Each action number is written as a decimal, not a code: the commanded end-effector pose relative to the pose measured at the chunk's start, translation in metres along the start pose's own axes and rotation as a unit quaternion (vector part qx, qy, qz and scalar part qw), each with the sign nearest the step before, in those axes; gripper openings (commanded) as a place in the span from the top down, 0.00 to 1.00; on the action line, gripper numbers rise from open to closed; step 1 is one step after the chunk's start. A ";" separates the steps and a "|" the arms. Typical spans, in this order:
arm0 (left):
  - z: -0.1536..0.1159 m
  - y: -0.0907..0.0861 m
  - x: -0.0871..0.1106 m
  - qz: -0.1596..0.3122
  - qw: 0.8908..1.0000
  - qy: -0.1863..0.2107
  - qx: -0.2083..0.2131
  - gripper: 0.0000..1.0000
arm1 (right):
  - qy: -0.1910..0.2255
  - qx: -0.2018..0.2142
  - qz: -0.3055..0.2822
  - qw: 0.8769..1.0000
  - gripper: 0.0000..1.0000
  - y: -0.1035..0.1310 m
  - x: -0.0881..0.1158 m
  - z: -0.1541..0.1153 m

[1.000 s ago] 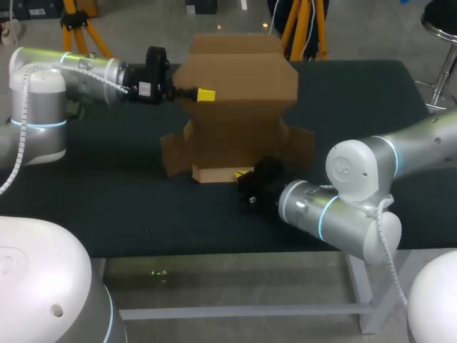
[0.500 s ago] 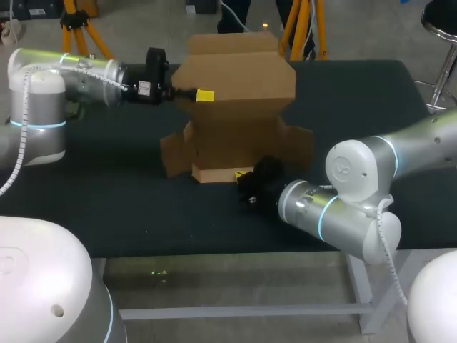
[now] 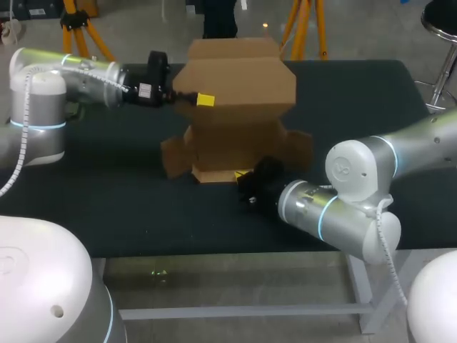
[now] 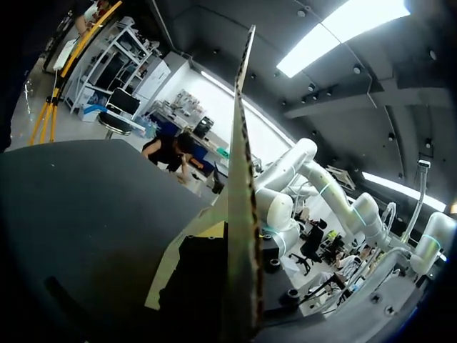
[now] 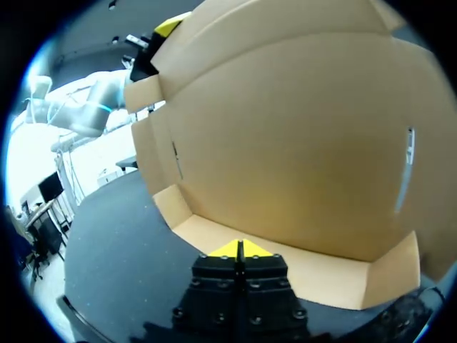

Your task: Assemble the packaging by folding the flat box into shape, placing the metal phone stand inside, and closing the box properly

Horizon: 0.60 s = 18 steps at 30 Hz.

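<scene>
box (image 3: 239, 107) stands upright; left claw (image 3: 203, 98) pinches its upper side edge (right claw (image 5: 239, 248) closed tight against its lower edge).

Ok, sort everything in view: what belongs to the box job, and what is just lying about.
Job: part-folded cardboard box; left hand gripping its upright panel; right hand, shut, at its bottom flap.
Not the job: the dark table, and the orange tripods, stool, people and gear in the background. No phone stand shows.
</scene>
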<state>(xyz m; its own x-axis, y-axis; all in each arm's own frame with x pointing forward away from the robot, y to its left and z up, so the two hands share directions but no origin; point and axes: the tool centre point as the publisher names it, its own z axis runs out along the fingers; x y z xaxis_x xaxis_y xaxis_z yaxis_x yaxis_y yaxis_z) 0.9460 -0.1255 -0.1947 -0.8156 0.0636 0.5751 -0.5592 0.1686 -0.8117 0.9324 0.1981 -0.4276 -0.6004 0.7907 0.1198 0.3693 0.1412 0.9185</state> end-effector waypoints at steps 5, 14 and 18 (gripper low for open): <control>0.001 0.007 -0.007 -0.003 1.000 -0.003 -0.008 1.00 | -0.002 -0.003 0.000 1.000 1.00 -0.005 0.000 0.003; 0.001 0.015 -0.009 0.017 1.000 -0.005 -0.010 1.00 | -0.002 -0.003 0.000 1.000 1.00 -0.005 0.000 0.003; 0.001 0.017 -0.006 0.058 0.998 -0.012 -0.009 1.00 | -0.002 -0.003 0.000 1.000 1.00 -0.005 0.000 0.003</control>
<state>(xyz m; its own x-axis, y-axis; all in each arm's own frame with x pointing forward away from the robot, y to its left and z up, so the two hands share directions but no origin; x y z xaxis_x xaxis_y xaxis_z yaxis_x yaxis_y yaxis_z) 0.9455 -0.1261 -0.2084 -0.8690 0.0656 0.4904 -0.4726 0.1835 -0.8620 0.9327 0.1982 -0.4279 -0.6004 0.7907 0.1197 0.3691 0.1412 0.9186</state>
